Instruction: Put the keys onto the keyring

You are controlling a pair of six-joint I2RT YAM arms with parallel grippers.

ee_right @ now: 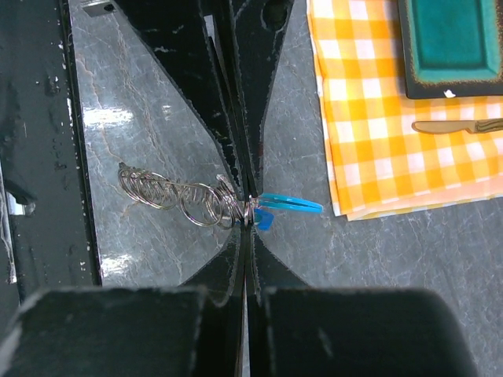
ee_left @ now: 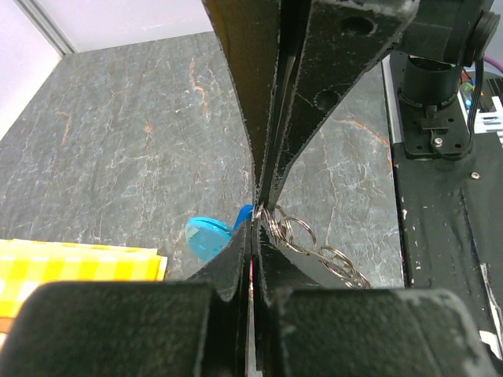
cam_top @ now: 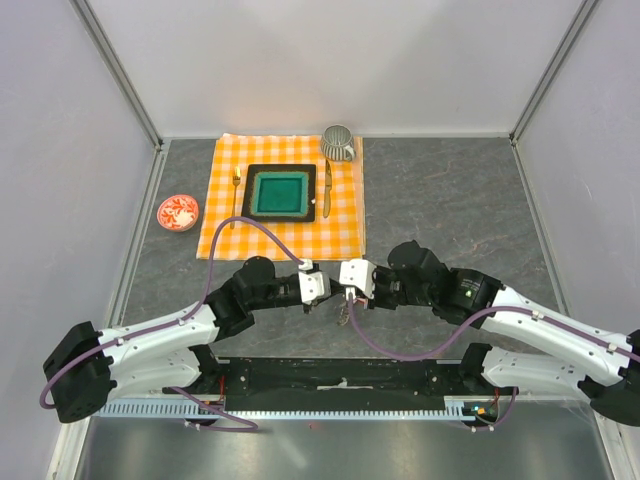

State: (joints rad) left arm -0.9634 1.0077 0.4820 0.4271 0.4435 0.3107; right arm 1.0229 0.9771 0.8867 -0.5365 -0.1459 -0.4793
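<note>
Threading looks to be the step in hand: the left gripper (cam_top: 318, 288) and the right gripper (cam_top: 348, 277) meet tip to tip over the grey table (cam_top: 440, 200), just in front of the checked cloth (cam_top: 225, 235). Both are clenched tight at the spot where the keys with the blue tags join the keyring (ee_right: 169, 191). The keyring trails away from that pinch as a loose string of silvery loops, while the blue tags stick out on the other side. I cannot tell which of the 2 grippers grips the ring and which a key, nor whether either key is already through a loop. 2 keys can be seen, one light blue and one darker blue. The next move probably calls for 1 gripper to hold the loop steady while the other works a key's hole along the wire, with very small, careful motion so that nothing slips free. As for containers, the green plate (cam_top: 256, 195) sits on the cloth between a fork (cam_top: 236, 190) and a knife (cam_top: 327, 190) and holds nothing. The grey cup (cam_top: 338, 150) stands at the cloth's far corner, its inside unclear. The small red dish (cam_top: 161, 213) beside the cloth shows only its pattern.
</note>
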